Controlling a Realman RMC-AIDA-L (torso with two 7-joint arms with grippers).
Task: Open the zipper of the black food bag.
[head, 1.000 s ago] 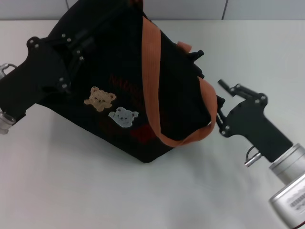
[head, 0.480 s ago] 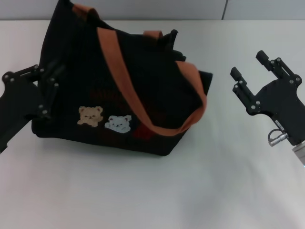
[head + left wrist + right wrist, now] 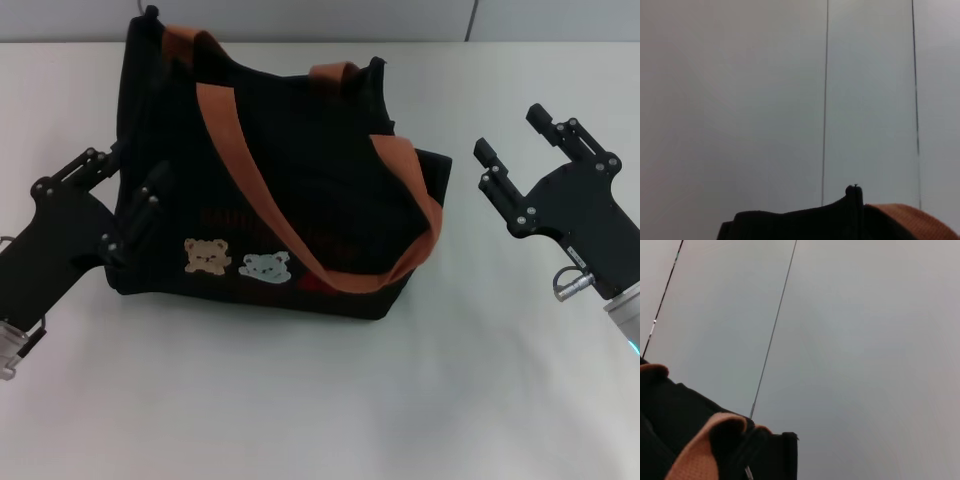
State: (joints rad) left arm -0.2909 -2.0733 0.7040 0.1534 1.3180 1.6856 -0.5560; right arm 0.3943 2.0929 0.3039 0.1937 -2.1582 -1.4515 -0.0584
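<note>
The black food bag (image 3: 300, 200) stands upright on the white table, with bear patches low on its front and orange-brown straps (image 3: 245, 140) draped over it. Its zipper is not distinguishable in the head view. In the right wrist view a thin silvery bit (image 3: 746, 472) shows at the bag's top (image 3: 685, 410) beside a strap. My left gripper (image 3: 130, 163) is open at the bag's left end, with the bag's left front corner between its fingers. To the right of the bag my right gripper (image 3: 508, 130) is open and clear of it. The left wrist view shows only the bag's top edge (image 3: 805, 222).
The white table (image 3: 320, 400) stretches in front of the bag and to both sides. A grey panelled wall (image 3: 400, 18) rises behind the table's far edge, just beyond the bag.
The bag went from tilted and raised to standing flat and upright. My left gripper came down at its left end. My right gripper drew back to the right.
</note>
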